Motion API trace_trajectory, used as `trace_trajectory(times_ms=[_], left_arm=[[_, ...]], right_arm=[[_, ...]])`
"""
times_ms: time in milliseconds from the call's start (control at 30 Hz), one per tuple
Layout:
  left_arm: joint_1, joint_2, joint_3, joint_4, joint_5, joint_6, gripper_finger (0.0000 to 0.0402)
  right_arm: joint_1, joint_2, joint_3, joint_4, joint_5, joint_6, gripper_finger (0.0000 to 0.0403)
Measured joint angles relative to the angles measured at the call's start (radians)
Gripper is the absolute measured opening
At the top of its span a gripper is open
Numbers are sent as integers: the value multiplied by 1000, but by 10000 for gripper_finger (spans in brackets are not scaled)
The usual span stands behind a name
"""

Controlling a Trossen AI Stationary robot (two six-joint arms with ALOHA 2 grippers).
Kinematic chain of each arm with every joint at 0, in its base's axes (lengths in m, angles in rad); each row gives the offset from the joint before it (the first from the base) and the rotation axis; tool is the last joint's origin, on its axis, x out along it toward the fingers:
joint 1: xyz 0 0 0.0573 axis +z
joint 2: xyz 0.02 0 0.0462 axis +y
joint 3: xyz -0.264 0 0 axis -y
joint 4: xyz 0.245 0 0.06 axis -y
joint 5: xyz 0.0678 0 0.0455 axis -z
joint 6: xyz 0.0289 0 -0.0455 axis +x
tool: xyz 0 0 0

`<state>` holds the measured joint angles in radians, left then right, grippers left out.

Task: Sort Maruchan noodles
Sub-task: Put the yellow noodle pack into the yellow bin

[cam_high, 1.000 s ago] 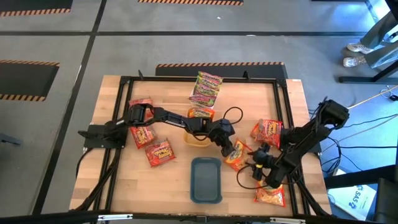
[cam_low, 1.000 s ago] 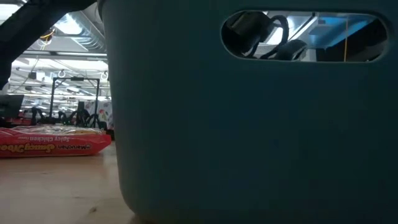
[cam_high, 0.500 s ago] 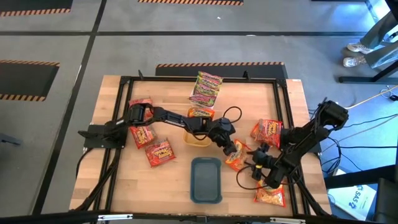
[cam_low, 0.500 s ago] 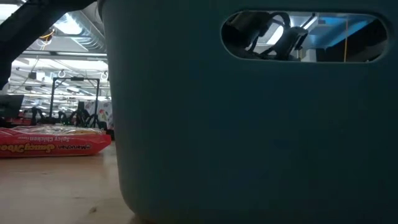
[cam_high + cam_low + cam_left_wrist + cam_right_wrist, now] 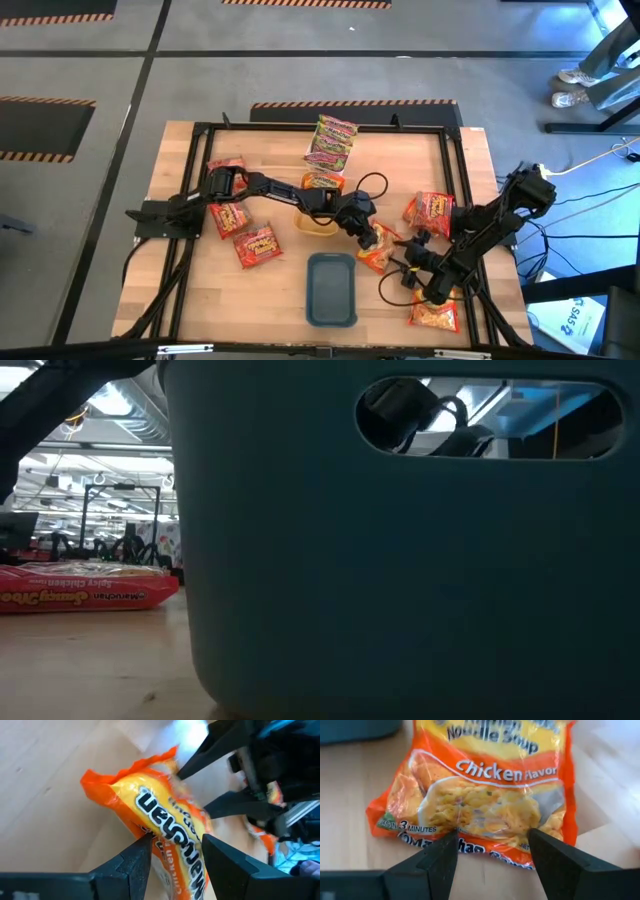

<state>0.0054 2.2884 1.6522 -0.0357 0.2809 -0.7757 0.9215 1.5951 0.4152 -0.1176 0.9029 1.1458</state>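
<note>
From above, the left gripper (image 5: 372,240) reached across mid-table just beside the teal tray (image 5: 331,289), holding an orange packet (image 5: 380,256). Over the last second the right gripper (image 5: 405,268) had edged in toward that packet, which had barely shifted. At table height the tray wall blocked nearly everything. A dark arm part seen through its handle slot had moved slightly, and a red packet (image 5: 80,588) lay flat to one side. The left wrist view showed the left fingers clamped on the crumpled orange packet, with the right gripper's spread fingers just beyond it. The right wrist view showed the right fingers apart, either side of the packet's near edge, not yet pinching. It looked like a hand-over in preparation, so no sorting step was complete.
</note>
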Motion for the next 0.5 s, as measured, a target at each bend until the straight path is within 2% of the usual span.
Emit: trace_trajectory(times_ms=[133, 233, 333, 500], left_arm=[[-6, 7, 0, 13, 13, 13, 169], [-11, 13, 0, 41, 35, 19, 153], [-16, 12, 0, 59, 27, 39, 119], [-16, 12, 0, 57, 19, 87, 35]], right_arm=[[-31, 0, 0, 11, 21, -3, 234], [-60, 0, 0, 20, 12, -27, 234], [-76, 0, 0, 22, 12, -36, 234], [-78, 0, 1, 22, 21, -34, 234]])
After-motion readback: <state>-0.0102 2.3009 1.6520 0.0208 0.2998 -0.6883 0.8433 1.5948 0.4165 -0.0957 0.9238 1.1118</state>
